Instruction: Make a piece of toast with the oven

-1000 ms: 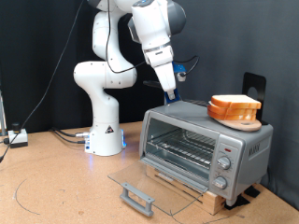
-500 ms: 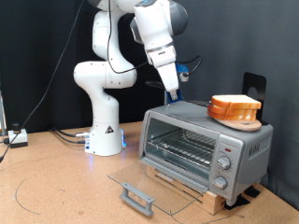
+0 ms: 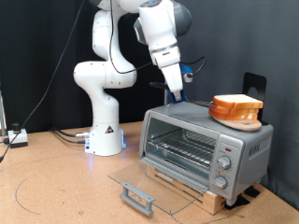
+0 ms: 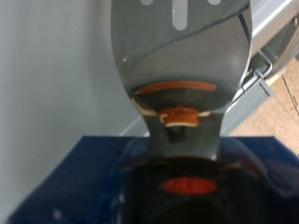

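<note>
Shifting slightly toward the toast over the last second, the gripper [image 3: 177, 94] now hovers just above the boxy silver toaster oven [image 3: 204, 142], whose glass door [image 3: 149, 183] lies folded open onto the tabletop [image 3: 56, 191]. The gripper's opening cannot be told, but a spatula shows between its fingers. The orange-crusted, cream-faced piece of toast [image 3: 235, 103] sits in a round tan wooden dish [image 3: 237, 118] on the oven's roof, apart from the gripper, so pickup is not yet achieved.

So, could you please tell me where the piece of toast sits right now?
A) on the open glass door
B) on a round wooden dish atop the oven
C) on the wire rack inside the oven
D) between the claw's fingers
B: the piece of toast rests on the round wooden dish atop the oven; the rack inside is bare, and the claw hovers apart from it.
</note>
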{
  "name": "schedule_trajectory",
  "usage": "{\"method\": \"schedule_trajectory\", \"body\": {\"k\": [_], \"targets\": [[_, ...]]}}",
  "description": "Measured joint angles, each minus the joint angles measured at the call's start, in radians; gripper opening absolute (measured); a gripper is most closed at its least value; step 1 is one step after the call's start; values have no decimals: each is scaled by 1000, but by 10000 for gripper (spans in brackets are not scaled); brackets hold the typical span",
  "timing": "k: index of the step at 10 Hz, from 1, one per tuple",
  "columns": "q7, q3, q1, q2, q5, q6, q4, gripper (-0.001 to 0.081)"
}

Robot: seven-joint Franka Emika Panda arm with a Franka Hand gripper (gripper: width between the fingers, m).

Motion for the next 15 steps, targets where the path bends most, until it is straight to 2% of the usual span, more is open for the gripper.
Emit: {"method": "schedule_trajectory", "body": {"k": [3, 7, 12, 15], "targets": [[0, 12, 16, 3, 37, 0, 20, 393], [41, 37, 15, 14, 40, 3, 33, 393], [138, 142, 11, 105, 41, 118, 66, 392], [141, 163, 12, 145, 57, 138, 95, 392]]}}
